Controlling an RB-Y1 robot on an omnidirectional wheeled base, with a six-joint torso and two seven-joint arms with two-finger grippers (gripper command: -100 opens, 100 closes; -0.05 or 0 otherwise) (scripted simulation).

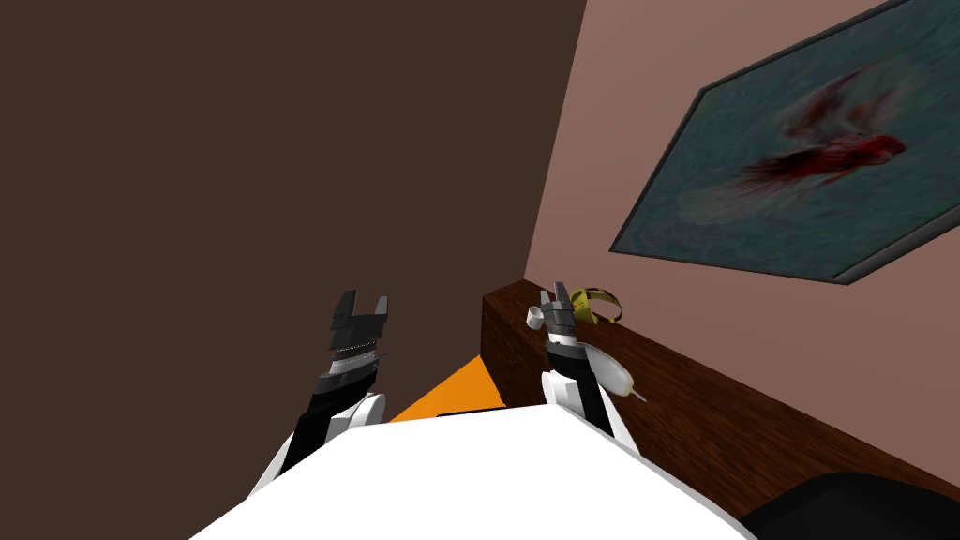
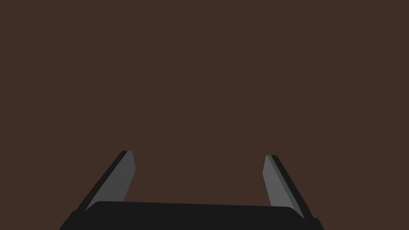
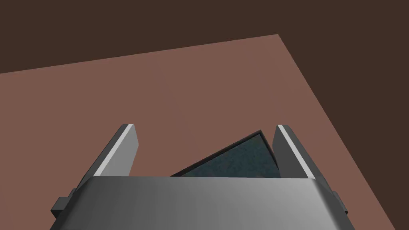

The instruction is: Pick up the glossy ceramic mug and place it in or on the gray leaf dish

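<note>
Right jaws, apart and empty, are up in the air, well short of the small white mug (image 1: 533, 319) on the dark wooden tabletop (image 1: 722, 398), not yet poised to grasp it. The pale leaf dish (image 1: 620, 375) lies on the tabletop too; left jaws, also apart, idle well away.

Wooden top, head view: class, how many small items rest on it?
3: a white mug seen beside the right gripper, a yellow band just past it, a pale leaf dish beside the forearm. The forearm may hide more.
</note>
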